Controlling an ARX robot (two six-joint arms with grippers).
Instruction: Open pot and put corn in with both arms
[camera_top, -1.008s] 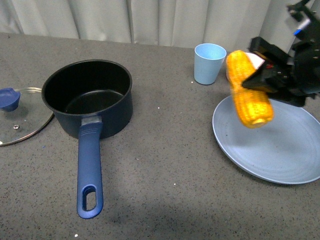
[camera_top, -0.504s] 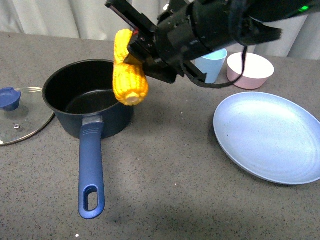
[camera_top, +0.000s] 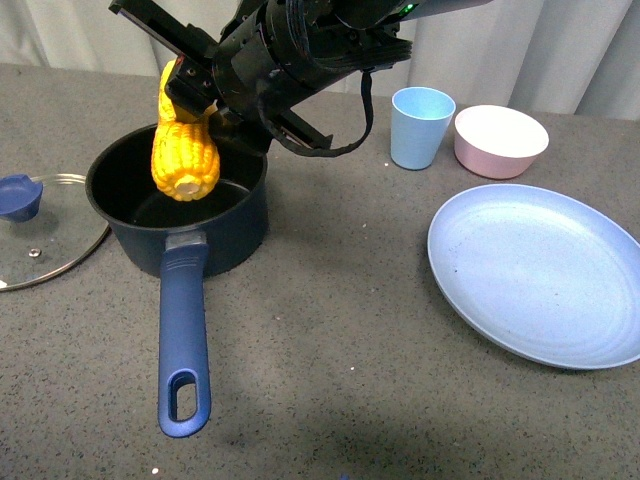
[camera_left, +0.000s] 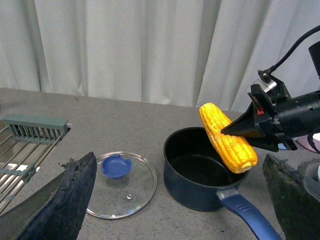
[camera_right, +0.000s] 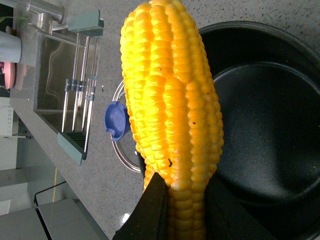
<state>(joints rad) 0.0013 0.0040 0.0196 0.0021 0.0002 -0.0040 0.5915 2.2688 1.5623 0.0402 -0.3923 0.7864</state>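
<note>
Corn cob (camera_top: 185, 150) is clamped around its middle in the right gripper (camera_top: 197, 85), hanging tilted over the open mouth of the navy saucepan (camera_top: 222, 232). Its lower end sits about at rim height. It is not released and does not look to be resting on the black bottom. The right wrist view confirms the grip, with both fingers pinching the cob's middle and the pot interior directly behind it.

The saucepan stands left of centre on the grey table (camera_top: 330, 330), with its long blue handle (camera_top: 181, 330) pointing toward the near edge. The glass lid (camera_top: 45, 250) with its blue knob (camera_top: 18, 196) lies flat on the table just left of the pot.

The left gripper (camera_left: 180, 156) appears only in its own wrist view. Its fingers (camera_left: 70, 200) are spread wide and hold nothing, well back from the pot and lid.

A light blue cup (camera_top: 420, 125), a pink bowl (camera_top: 500, 140) and an empty blue plate (camera_top: 540, 275) stand to the right, all well clear of the pot.

Progress: the opening step is done, since the lid is off and set aside. The corn has been carried to the pot, so the task is most of the way through. What remains is to lower the cob a little, release it into the pot and pull the right arm clear.
</note>
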